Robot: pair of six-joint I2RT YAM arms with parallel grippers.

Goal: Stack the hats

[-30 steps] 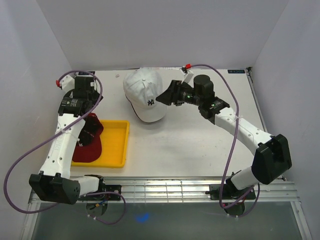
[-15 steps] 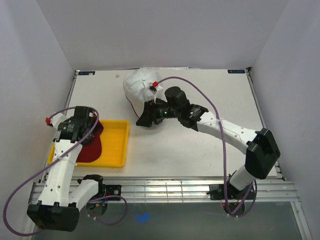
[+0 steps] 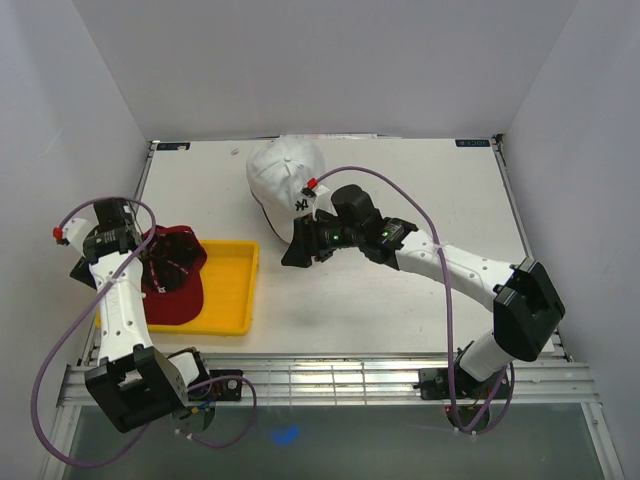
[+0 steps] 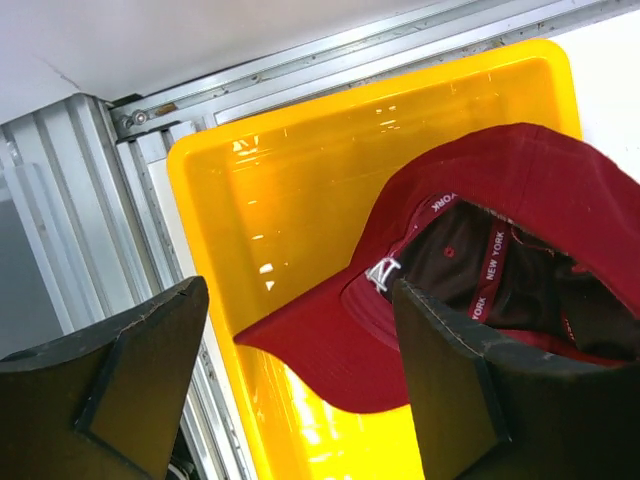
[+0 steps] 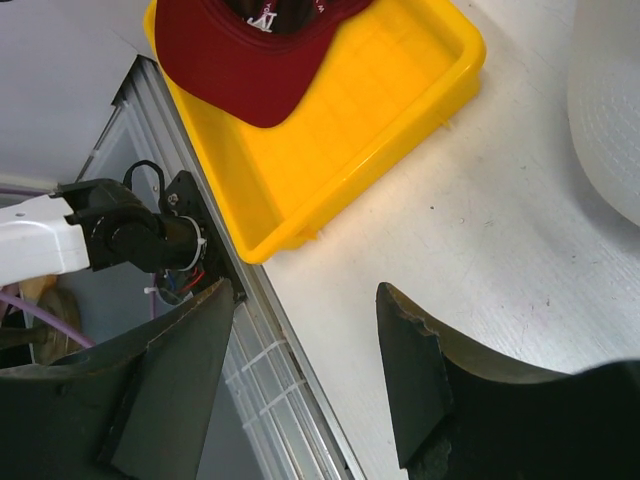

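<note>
A dark red cap lies in the yellow tray, its inside showing, with "NEW YORK" tape visible in the left wrist view. A white cap with a dark logo sits on the table at the back. My left gripper is open and empty, over the left end of the tray; in its own view the red brim lies between its fingers, below them. My right gripper is open and empty, just in front of the white cap's brim, over bare table. No other caps show.
The tray sits at the near left of the table, close to the metal rail along the front edge. White walls close in the left, back and right. The white cap's edge shows at the right of the right wrist view.
My left arm came forward from behind the tray and swung over its left end. My right gripper moved from beside the white cap to in front of its brim.
</note>
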